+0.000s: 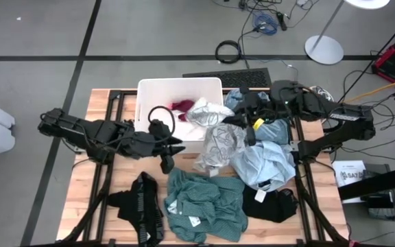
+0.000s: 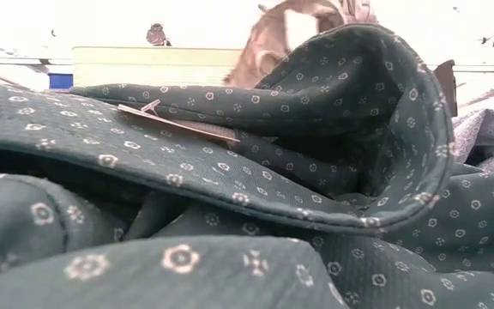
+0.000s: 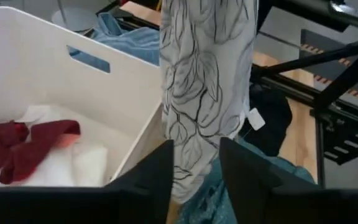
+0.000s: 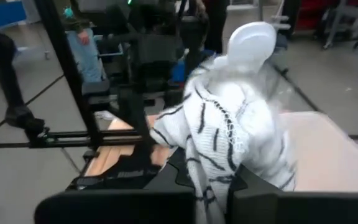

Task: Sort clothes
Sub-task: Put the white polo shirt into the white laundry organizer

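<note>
My right gripper (image 1: 244, 122) is shut on the white-grey patterned garment (image 1: 218, 140) beside the white bin's right corner. My left gripper (image 1: 172, 154) is open and empty just in front of the bin's near wall. In the left wrist view its fingers frame the hanging patterned garment (image 3: 204, 81), which is farther off. A dark red garment (image 1: 182, 105) lies in the bin (image 1: 146, 92). A teal-green garment (image 1: 204, 206), a light blue one (image 1: 262, 161) and a black one with white lettering (image 1: 142, 206) lie on the table. My right gripper pinches a bunched part of the patterned garment (image 4: 219, 155) between its two fingers, several layers gathered. The fingers come from the table's right side. One part of the garment is held in the air above the bin. The rest hangs down (image 3: 197, 162) toward the teal-green garment.
A second black garment (image 1: 273, 202) lies at the near right. More blue cloth (image 1: 235, 98) lies beside the bin's far right corner. The teal-green garment (image 2: 230, 172), with its tag (image 2: 178, 124), fills the low view. The black frame rails (image 1: 300, 158) run along the table's sides.
</note>
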You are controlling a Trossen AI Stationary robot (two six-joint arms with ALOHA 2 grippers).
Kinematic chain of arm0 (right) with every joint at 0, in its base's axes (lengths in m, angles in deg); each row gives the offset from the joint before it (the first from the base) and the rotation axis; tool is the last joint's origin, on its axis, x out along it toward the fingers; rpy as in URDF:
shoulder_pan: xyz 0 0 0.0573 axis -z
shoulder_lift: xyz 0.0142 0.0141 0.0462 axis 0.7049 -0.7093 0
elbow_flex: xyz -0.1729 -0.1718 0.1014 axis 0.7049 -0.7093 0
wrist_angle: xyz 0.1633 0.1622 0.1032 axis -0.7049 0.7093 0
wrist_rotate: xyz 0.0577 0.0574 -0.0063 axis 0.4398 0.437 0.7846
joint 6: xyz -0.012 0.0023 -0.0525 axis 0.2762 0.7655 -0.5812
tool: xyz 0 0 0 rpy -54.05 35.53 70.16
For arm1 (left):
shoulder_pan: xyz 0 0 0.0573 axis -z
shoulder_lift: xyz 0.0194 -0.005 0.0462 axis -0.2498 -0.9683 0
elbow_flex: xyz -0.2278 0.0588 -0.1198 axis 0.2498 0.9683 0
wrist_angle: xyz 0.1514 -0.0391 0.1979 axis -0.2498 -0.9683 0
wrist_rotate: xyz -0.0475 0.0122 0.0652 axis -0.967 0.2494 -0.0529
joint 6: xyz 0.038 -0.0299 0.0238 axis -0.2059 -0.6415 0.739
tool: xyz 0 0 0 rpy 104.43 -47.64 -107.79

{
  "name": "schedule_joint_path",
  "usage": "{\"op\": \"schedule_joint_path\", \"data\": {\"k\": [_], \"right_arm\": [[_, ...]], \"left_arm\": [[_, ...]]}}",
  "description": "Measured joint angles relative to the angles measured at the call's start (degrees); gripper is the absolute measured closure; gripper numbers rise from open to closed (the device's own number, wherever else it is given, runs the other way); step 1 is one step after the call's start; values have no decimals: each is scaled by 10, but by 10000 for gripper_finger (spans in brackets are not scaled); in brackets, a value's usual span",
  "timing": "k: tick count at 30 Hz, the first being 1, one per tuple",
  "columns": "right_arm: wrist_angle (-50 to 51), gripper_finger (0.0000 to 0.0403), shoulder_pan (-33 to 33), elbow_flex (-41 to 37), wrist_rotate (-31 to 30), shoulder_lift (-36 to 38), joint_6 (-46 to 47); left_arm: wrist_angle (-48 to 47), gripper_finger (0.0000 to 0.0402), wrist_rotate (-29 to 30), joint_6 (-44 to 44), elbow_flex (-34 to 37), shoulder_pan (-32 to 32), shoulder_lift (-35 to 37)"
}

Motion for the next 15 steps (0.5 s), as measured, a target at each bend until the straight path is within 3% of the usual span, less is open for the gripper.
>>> {"op": "schedule_joint_path", "data": {"k": [7, 15], "right_arm": [[-2, 402, 44, 125, -5, -32, -64], [-3, 403, 111, 319, -4, -141, -100]], "left_arm": [[-95, 231, 30, -71, 0, 13, 0], [-95, 231, 87, -82, 0, 52, 0]]}}
